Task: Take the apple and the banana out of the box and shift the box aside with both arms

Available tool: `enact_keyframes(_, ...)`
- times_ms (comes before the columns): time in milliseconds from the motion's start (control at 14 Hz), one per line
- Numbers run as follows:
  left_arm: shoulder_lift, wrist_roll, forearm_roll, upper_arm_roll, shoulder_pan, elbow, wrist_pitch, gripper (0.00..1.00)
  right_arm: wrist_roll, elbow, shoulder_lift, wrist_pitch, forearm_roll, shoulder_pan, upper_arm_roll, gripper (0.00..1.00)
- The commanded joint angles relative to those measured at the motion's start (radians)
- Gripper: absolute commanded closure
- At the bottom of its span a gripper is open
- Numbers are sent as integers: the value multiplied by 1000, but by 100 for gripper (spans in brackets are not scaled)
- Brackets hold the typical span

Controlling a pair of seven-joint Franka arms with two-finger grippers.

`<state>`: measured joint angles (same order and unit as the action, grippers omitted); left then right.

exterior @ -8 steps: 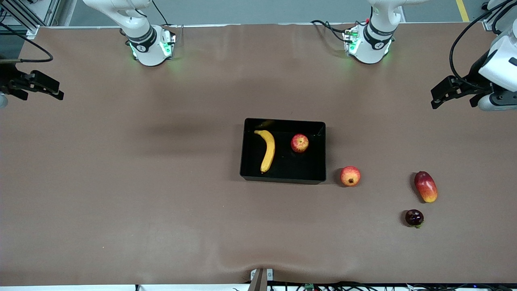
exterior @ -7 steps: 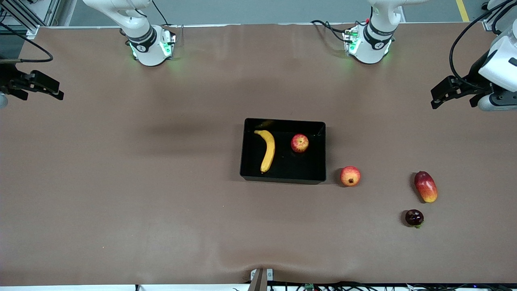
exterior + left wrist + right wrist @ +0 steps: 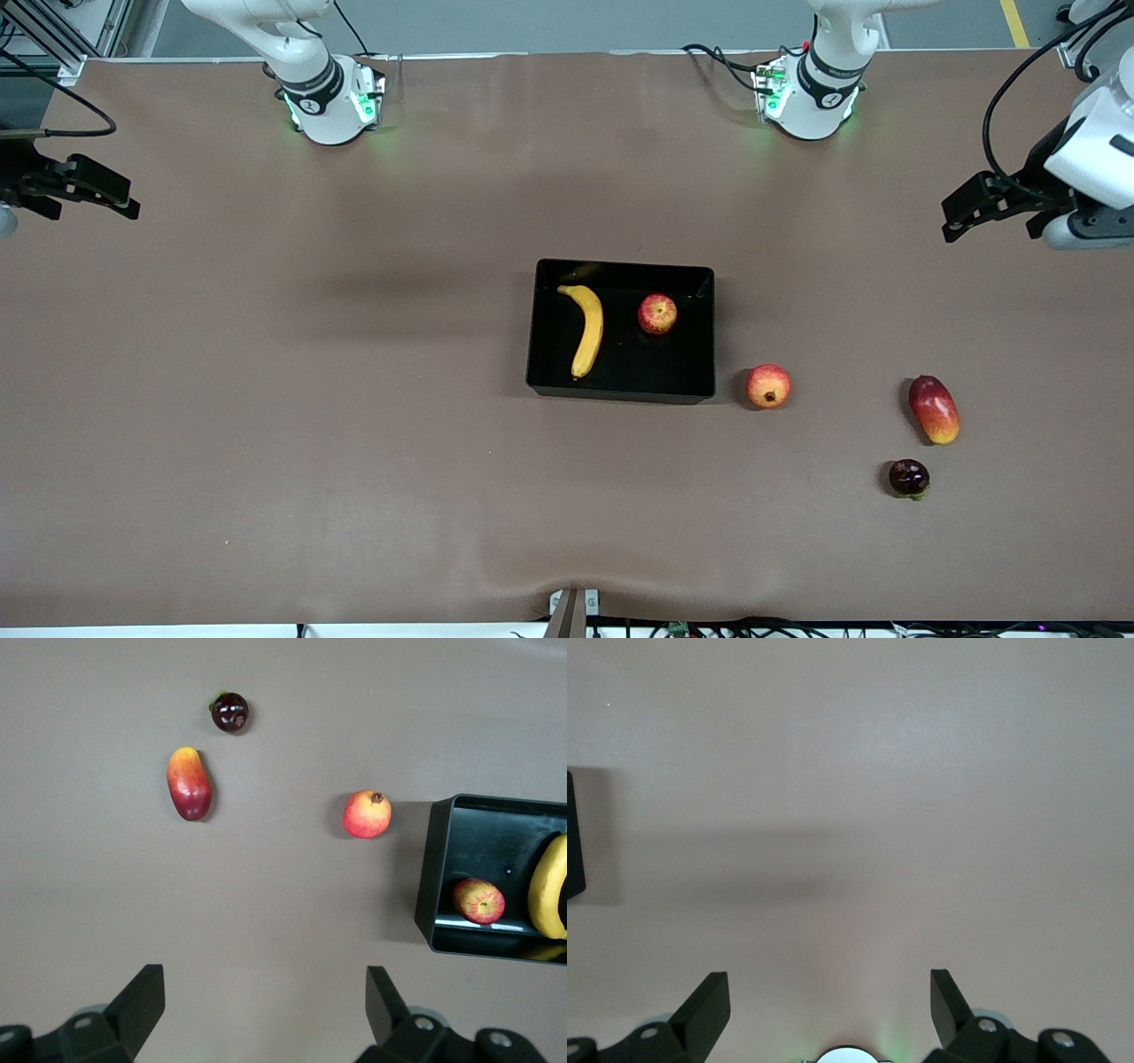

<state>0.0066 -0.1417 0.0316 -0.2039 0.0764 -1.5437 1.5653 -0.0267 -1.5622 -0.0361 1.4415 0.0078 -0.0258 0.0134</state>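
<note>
The black box (image 3: 620, 391) sits mid-table with the yellow banana (image 3: 586, 330) and the small red apple (image 3: 657, 314) lying inside it, apart from each other. My left gripper (image 3: 990, 226) hangs open and empty over the table's edge at the left arm's end. In the left wrist view the left gripper (image 3: 266, 992) shows bare table between its fingers, with the box (image 3: 430, 868), apple (image 3: 479, 901) and banana (image 3: 549, 890) off to one side. My right gripper (image 3: 93, 208) waits open and empty over the right arm's end; the right wrist view shows the right gripper (image 3: 830, 997) above bare table.
A round orange-red fruit (image 3: 768, 386) lies beside the box toward the left arm's end. Farther that way lie a red-yellow mango (image 3: 934, 408) and, nearer the front camera, a small dark fruit (image 3: 909, 477). The arm bases (image 3: 332, 102) (image 3: 811, 93) stand along the table's back edge.
The left gripper has shifted very slightly at its end of the table. The right arm, the box and all fruits have stayed still.
</note>
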Motion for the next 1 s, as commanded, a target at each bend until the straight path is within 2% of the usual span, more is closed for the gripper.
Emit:
enact_keyframes(0, 50, -33, -15, -21, -10, 25, -13, 0, 13, 21, 9, -15, -9, 7, 0, 0)
enact_keyframes(285, 137, -129, -21, -113, -24, 22, 38, 0, 11, 16, 16, -29, -9, 7, 0, 0)
enact_keyframes(427, 171, -218, -19, -130, -59, 4, 73, 0, 10, 13, 24, -36, -9, 7, 0, 0)
enact_keyframes(926, 208, -464, -10, -132, -207, -220, 384, 0, 10, 14, 32, -47, -25, -5, 3, 0)
